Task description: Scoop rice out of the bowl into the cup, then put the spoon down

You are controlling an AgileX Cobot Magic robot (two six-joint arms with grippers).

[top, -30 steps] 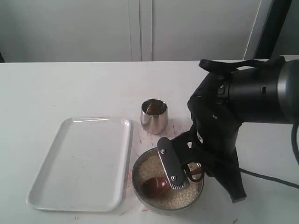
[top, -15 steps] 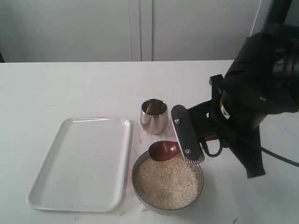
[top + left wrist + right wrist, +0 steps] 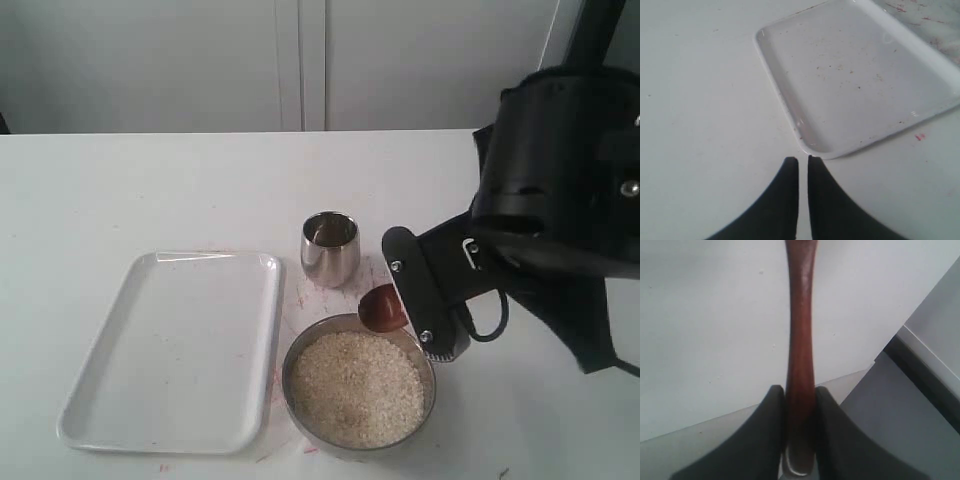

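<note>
Spoon (image 3: 380, 307) is now up out of the rice (image 3: 357, 388), at the bowl's (image 3: 286, 382) far rim, near the cup (image 3: 330, 247). Right gripper (image 3: 800, 399) pinches the handle; left gripper (image 3: 802, 172) is slightly open, empty. Advice: keep the spoon level and centre it over the cup before tipping.

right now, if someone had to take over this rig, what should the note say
Left end effector: slightly open, empty, over the table by a corner of the white tray.
Right end effector: shut on the spoon handle.
Spoon head hangs at the far rim of the bowl, on the cup side; no rice visible on it.
Bowl holds plenty of rice; cup upright beyond it, contents unclear.
Done: spoon gripped. Left: get rice into the cup, then set the spoon down.
</note>
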